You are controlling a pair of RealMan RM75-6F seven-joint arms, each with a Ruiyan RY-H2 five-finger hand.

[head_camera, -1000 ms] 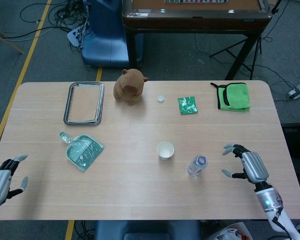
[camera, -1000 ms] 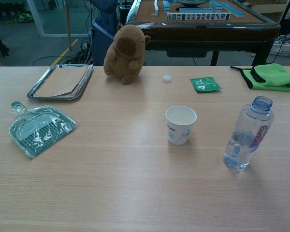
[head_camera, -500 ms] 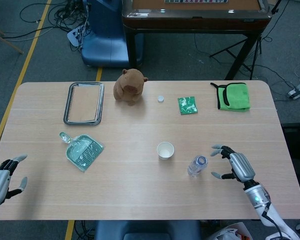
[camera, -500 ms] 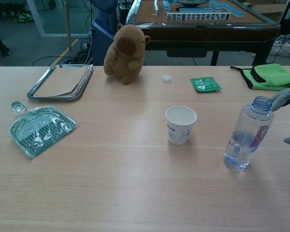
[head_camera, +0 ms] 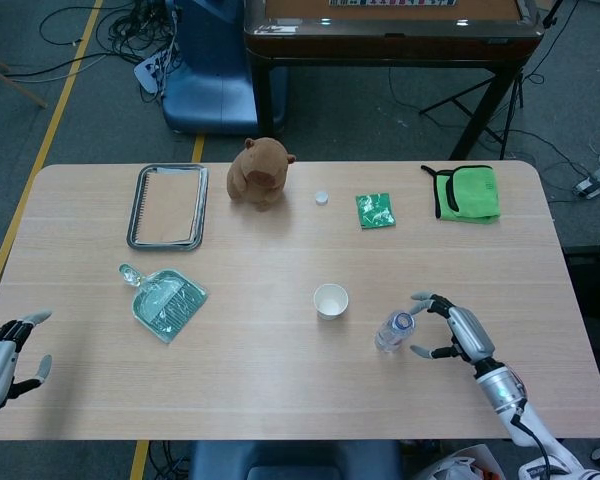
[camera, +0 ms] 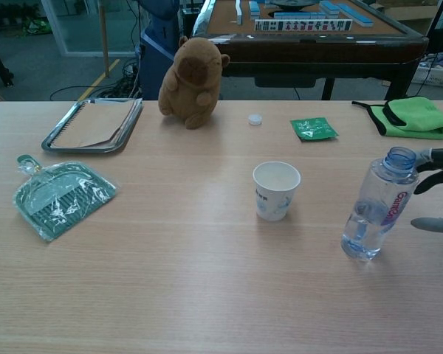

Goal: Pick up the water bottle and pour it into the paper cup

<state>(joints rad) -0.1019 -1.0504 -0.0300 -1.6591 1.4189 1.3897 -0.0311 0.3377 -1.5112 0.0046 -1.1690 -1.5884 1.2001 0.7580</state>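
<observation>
right hand (head_camera: 450, 330): fingers spread, holding nothing. Sits just right of the bottle (head_camera: 394, 331), fingertips near it on the far and near sides. No contact that I can see in either view.
left hand (head_camera: 2, 358): near-left corner of the worktop (head_camera: 280, 400), fingers apart, nothing in it. Well apart from everything.
key relation: bottle lies straight left of the right hand, long axis vertical. Right hand is by far the nearer. My read: a short move left puts the body between the fingers for a side grasp.
bottle: near-right part of the worktop, upright, clear plastic, cap off, neck open. Water fills only the lower part. Red print on the label; text too small to read for sure.
cup (head_camera: 331, 300): white paper, upright, mouth up, looks empty. Left and slightly far of the bottle, apart from it.
cap (head_camera: 322, 198): small white one at the far side, right of the plush (head_camera: 258, 172). Likely the bottle's, can't confirm.
step: pre-grasp, bottle not yet lifted.
risk: open neck plus light fill, a knock from the fingers could tip it.
</observation>
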